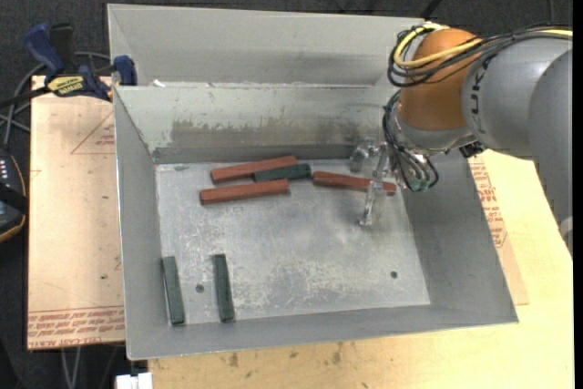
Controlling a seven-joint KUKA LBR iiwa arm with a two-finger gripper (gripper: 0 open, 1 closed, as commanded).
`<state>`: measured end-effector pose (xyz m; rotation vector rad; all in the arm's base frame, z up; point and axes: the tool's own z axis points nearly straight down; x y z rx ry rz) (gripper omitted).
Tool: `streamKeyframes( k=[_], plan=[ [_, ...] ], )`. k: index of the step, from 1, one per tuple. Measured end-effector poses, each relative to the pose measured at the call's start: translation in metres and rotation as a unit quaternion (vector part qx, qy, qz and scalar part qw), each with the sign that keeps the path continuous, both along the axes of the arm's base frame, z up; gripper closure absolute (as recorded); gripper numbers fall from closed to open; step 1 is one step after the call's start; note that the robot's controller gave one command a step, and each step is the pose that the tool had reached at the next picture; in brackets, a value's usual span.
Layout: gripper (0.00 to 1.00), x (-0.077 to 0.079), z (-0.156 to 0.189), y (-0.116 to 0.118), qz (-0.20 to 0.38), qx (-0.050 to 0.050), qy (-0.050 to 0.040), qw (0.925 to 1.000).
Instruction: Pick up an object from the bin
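Observation:
My gripper (368, 212) hangs low in the back right part of the bin, its tip close to the floor. A red-brown flat stick (339, 181) lies right at it, running left to right, and its right end passes behind the gripper. To the left lie two more red-brown sticks (244, 191) with a dark green stick (284, 170) among them, near the back wall.
Two dark green sticks (172, 290) (222, 287) lie side by side, a little apart, at the front left corner. The arm with its orange cover and cables comes in over the bin's right wall.

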<state>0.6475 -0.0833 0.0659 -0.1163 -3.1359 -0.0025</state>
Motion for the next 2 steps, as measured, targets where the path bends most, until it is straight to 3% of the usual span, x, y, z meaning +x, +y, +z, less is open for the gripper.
streamKeyframes(
  k=[1,2],
  plan=[
    [1.00,0.002,0.005,0.000,0.001,-0.001,-0.0032,1.0000],
    [1.00,-0.003,0.170,0.001,0.090,-0.002,-0.0082,0.9959]
  ],
)
